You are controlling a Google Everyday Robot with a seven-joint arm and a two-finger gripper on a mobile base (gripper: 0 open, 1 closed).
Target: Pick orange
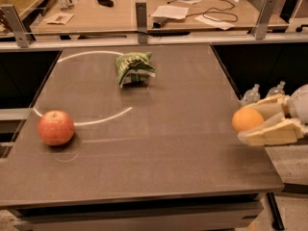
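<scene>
The orange (247, 120) is a small bright round fruit at the right edge of the dark table (159, 153). My gripper (255, 123) reaches in from the right. Its two cream fingers (272, 133) sit above and below the orange and are shut on it. The orange looks lifted slightly off the table's right edge.
A larger red-orange apple (56, 127) sits at the left of the table. A crumpled green chip bag (134, 68) lies at the back middle. A white arc is drawn on the tabletop. Two clear bottles (263, 93) stand beyond the right edge. A wooden desk with papers lies behind a rail.
</scene>
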